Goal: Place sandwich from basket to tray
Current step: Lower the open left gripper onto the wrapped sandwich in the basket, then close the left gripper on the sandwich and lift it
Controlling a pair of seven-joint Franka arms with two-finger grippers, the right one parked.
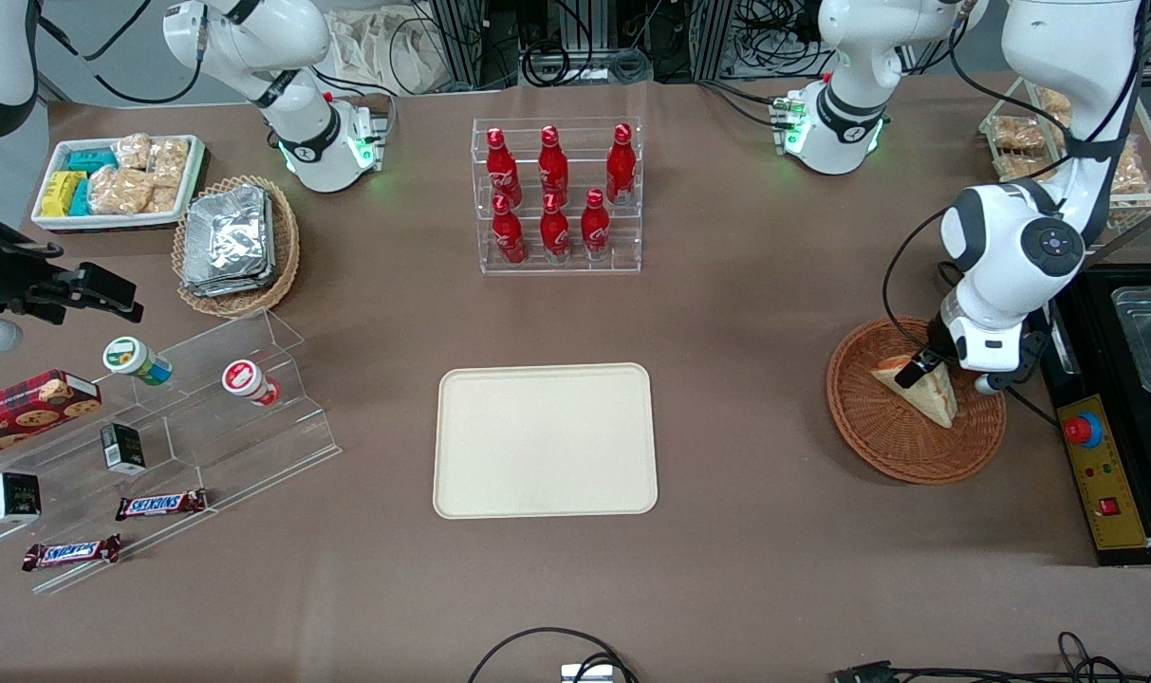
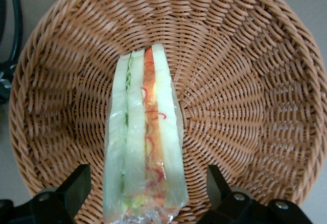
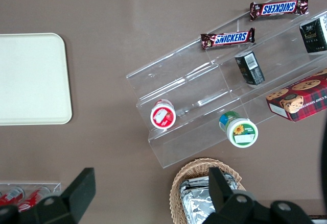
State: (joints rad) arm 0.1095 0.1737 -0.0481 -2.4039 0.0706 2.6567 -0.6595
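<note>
My gripper [image 2: 148, 193] low over basket [image 2: 245, 55], jaws apart, straddling sandwich [image 2: 144, 142] lying inside; fingers [image 2: 76, 185] flank bread faces for squeeze. Tray [image 1: 545, 440] well apart, bare.

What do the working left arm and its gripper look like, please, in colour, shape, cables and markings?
The left arm has glossy white rounded shells with black bands at the joints and a round dark grey cap on the elbow joint. A thin black cable loops beside its wrist. Its base shows a green light. The gripper, above the sandwich in the basket, has plain black angular fingers.
</note>
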